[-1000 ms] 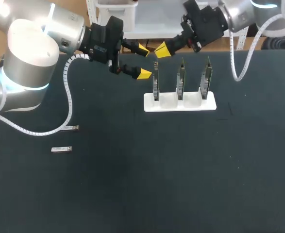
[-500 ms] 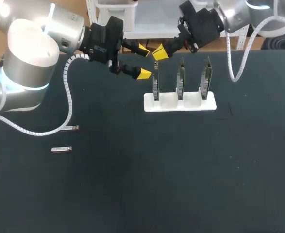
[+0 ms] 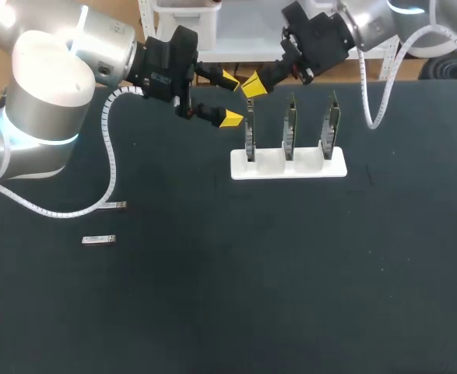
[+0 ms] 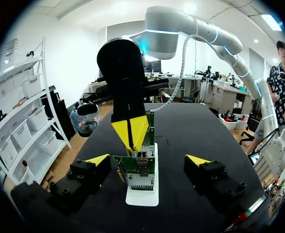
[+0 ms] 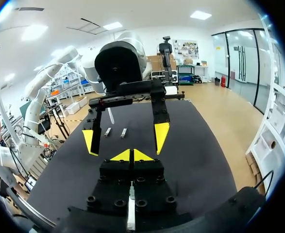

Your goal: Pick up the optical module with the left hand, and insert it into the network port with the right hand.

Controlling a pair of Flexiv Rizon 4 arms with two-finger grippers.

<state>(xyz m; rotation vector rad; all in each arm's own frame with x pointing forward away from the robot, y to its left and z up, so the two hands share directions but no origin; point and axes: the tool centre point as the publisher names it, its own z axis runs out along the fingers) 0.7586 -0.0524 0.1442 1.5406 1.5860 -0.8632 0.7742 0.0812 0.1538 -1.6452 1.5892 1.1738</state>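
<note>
The left arm stretches in from the side, its claw [image 3: 230, 98] spread wide just beside the nearest upright green circuit board [image 3: 249, 134] in the white plastic rack [image 3: 306, 167]. The right arm's claw [image 3: 253, 84] hangs above that board, tips pressed together. Two small silver optical modules [image 3: 98, 239] lie flat on the black bench [image 3: 212, 296] — well apart from both claws.

One small silvery optical module [image 3: 116, 206] lay flat on the dark counter [image 3: 212, 296], with a second module [image 3: 98, 239] near it. Well apart from them, three green boards [image 3: 290, 128] stood upright in a white stand [image 3: 288, 165]. One end board carried a metal network port [image 4: 142, 162].
</note>
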